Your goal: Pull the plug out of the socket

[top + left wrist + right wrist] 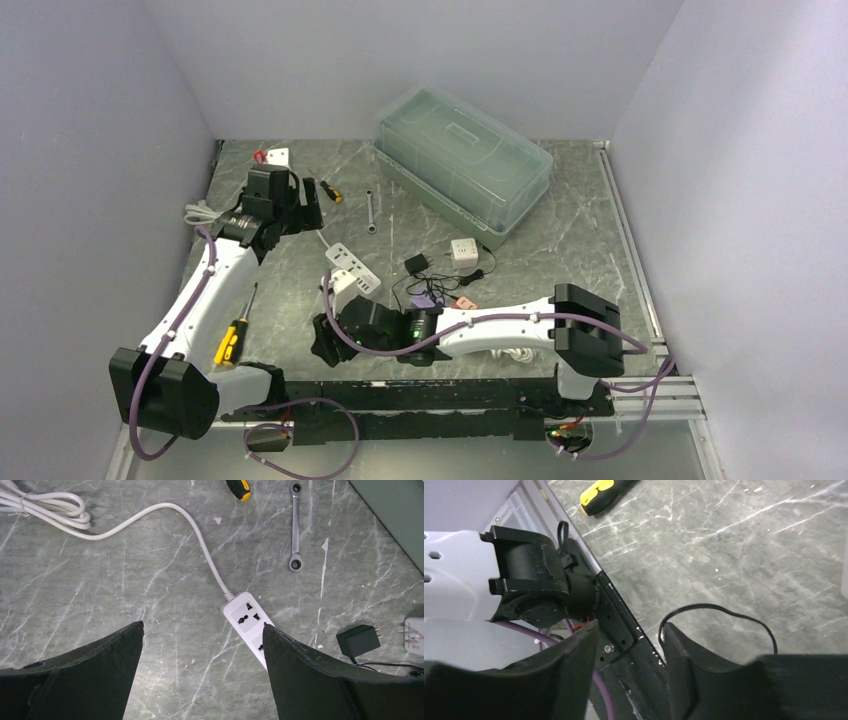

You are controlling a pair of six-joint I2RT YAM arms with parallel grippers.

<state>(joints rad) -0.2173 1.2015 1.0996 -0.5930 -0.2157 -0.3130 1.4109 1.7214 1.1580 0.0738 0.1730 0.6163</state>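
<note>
Left pincer [202, 625]: released, fingers spread wide with nothing between them, hanging over the grey table [100, 580].
Right pincer [631, 627]: released, fingers partly apart and grasping nothing, well above the table's near edge beside the black base rail [624, 615].
Power strip [248, 616]: white and flat on the table, just ahead of the left pincer. Its near end passes under the finger [310, 670] on the right of that wrist view. The two sockets in view show bare holes.
White cord [150, 515]: leaves the far end of the power strip and runs away from the left pincer to a coil at far left.
Plug [357, 640]: a black adapter lying loose on the table, apart from the power strip. It is just outside the same finger of the left pincer, with its prongs pointing away from the strip.
Black cord [719, 611]: a thin loop on the table, just ahead of one finger of the right pincer.
White adapter [415, 636]: just past the plug, cut by the frame edge.
Wrench [295, 525]: ahead of the left pincer, beyond the strip.
Screwdriver [604, 492]: yellow and black, well ahead of the right pincer.
Clear box [460, 165]: lidded, at the far side, well apart from both pincers.
</note>
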